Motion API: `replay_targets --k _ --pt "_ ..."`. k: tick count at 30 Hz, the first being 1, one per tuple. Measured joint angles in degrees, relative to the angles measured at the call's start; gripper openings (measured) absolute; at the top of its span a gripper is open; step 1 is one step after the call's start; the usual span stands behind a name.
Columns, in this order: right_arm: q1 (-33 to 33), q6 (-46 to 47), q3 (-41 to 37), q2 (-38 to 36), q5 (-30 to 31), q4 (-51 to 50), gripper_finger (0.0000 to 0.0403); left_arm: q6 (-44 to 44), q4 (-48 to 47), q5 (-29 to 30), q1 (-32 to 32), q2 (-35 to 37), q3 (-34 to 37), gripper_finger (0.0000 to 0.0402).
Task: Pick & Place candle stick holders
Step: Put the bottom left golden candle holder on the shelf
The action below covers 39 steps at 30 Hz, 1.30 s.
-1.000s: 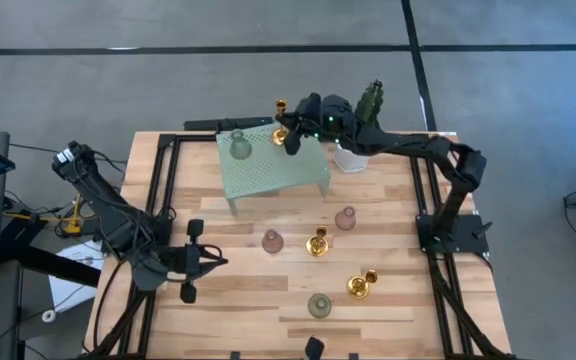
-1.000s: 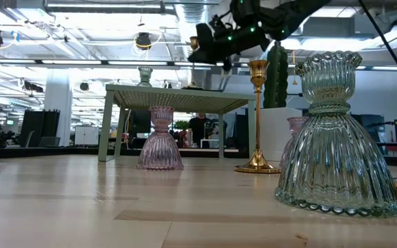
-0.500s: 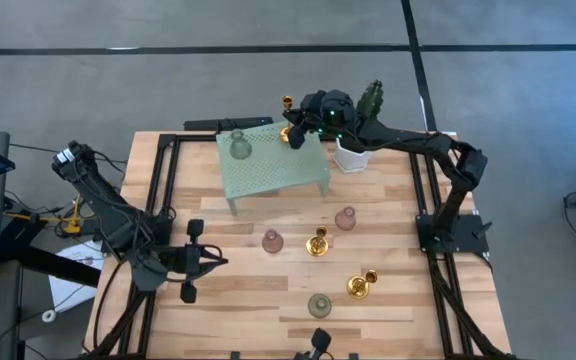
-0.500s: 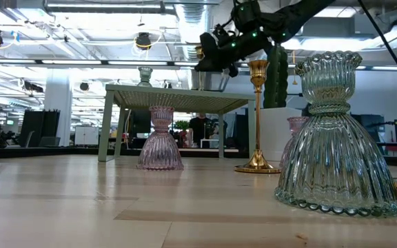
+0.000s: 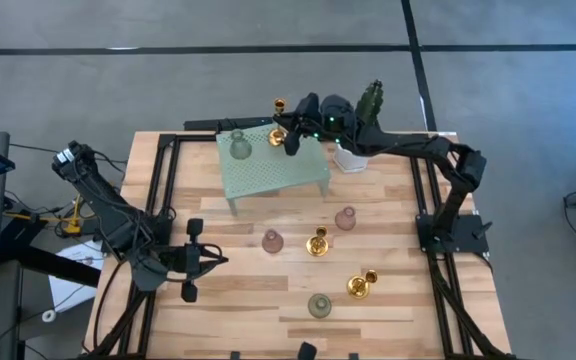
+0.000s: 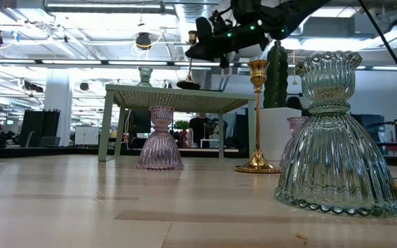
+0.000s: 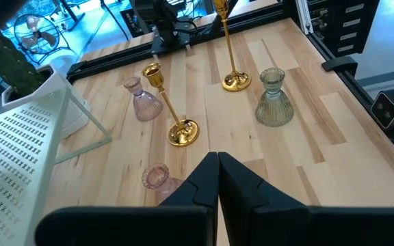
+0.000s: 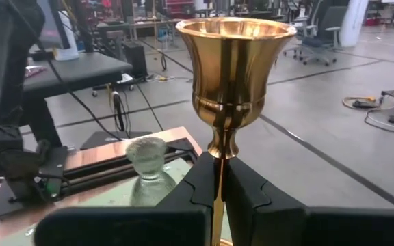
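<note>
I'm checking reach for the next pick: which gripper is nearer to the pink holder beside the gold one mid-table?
Left. The left gripper hovers over the table, some way left of the pink holder; the right gripper is farther off, over the green stand.

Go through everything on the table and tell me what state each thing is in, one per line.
Right gripper: shut on a gold holder, at the shelf's far edge.
Left gripper: shut, empty, waiting at the table's near left.
Grey-green holder on shelf: upright.
Two pink holders: upright on the table.
Middle gold holder: upright.
Near-right gold holder: upright.
Front grey-green holder: upright.
Cactus pot: upright.
</note>
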<state>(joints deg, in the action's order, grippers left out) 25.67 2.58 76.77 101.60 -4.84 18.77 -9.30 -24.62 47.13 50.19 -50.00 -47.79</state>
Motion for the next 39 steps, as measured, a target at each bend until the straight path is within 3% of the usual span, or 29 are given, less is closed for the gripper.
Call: replay_targets --k 16,33,39 --pt "-0.7 -1.5 11.5 10.2 0.0 -3.2 0.0004 0.0 0.0 0.0 0.0 0.0 0.0 0.0008" --pt "-0.1 -1.7 11.7 10.2 0.2 -9.3 0.0003 0.0 0.0 0.0 0.0 0.0 0.0 0.0008" --pt "-0.1 -2.7 11.7 10.2 0.3 -11.3 0.0037 0.0 0.0 0.0 0.0 0.0 0.0 0.0008"
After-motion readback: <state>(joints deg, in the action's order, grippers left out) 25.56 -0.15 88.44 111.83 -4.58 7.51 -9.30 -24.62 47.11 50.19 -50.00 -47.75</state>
